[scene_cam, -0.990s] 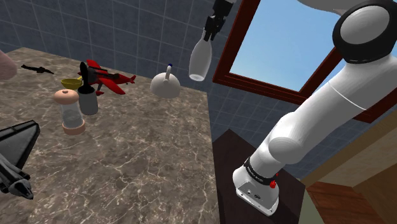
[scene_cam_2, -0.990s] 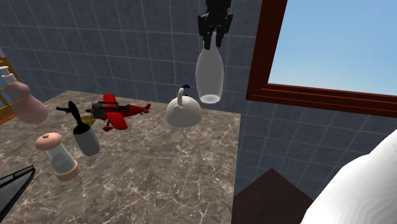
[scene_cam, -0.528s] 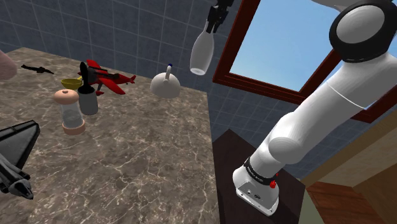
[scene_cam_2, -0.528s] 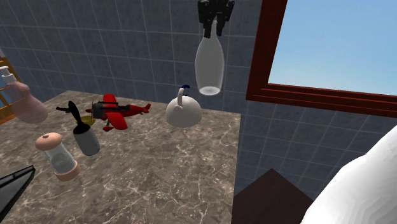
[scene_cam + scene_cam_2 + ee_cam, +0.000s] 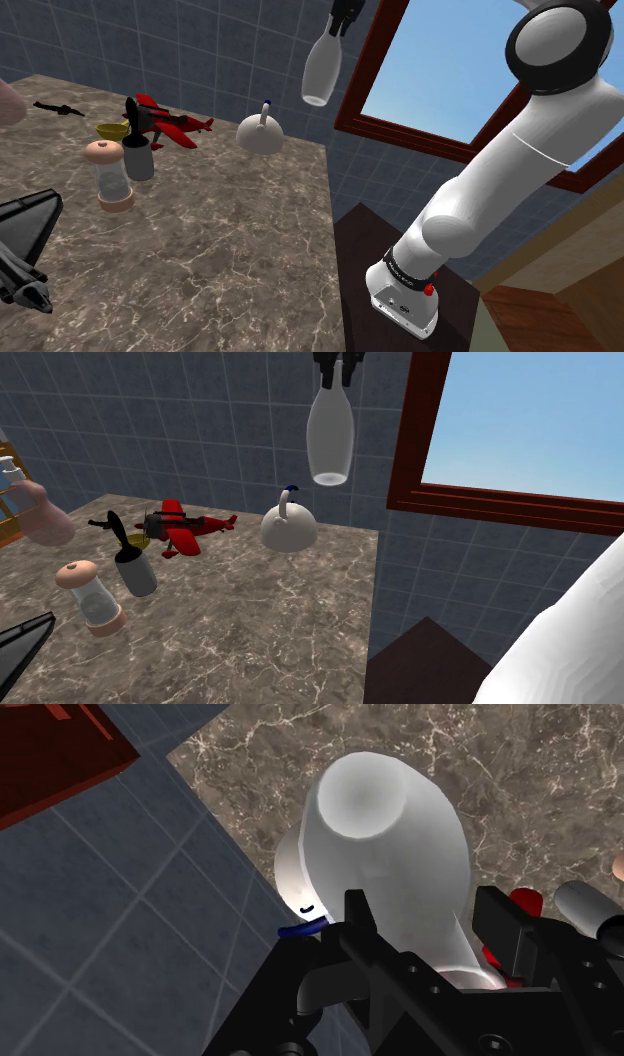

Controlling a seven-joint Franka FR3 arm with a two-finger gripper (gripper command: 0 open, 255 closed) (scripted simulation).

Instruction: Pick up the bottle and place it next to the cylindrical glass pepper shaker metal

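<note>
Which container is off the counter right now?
The white bottle, clasped at its neck by the gripper; the pepper shaker and white kettle stand on the marble counter.

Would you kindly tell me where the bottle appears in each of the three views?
Shoulder view: the bottle hangs at top centre, high above the counter.
Second exterior view: the bottle hangs at top centre, neck up.
Wrist view: the bottle is seen base-first, clasped in the gripper.
Shared landmark: the white kettle beneath it.
</note>
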